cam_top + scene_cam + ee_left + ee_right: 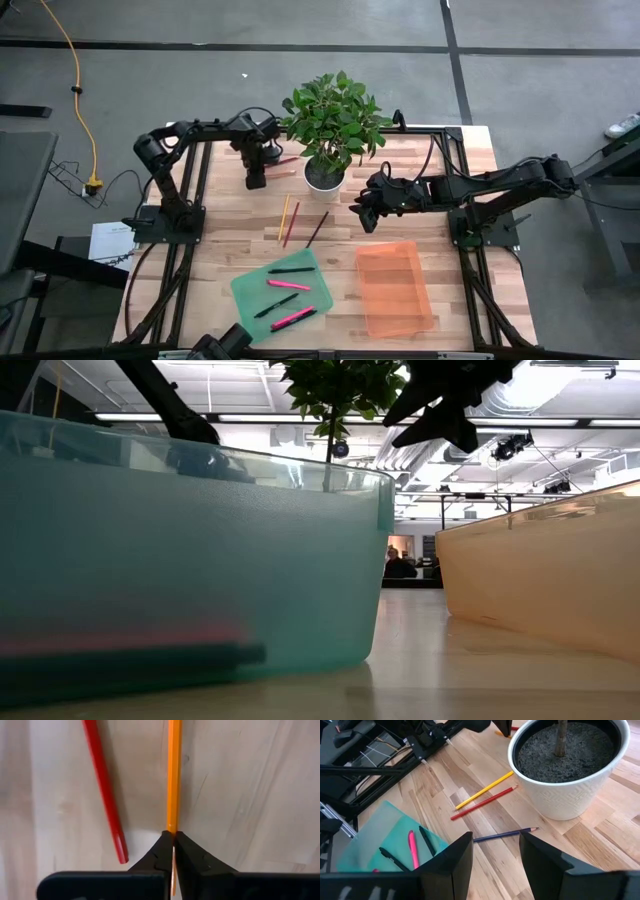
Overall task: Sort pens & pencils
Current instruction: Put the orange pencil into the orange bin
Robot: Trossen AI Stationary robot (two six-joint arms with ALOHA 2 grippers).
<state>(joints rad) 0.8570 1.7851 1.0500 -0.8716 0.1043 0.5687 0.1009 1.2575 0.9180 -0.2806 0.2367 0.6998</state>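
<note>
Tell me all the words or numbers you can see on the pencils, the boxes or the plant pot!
There are none to read.
The orange pencil pinched in the left gripper and the red pencil beside it are plain.
The white pot has only a raised pattern, no letters.
The green bin and the orange bin carry no labels.
A paper sheet lies beside the table; anything on it is too small to read.

floor: grey concrete floor is spreading beyond my fingers, a dark seam crossing it
cable: a yellow cable is trailing across it
ceiling: strip lights are glowing overhead
people: some are sitting far off
</note>
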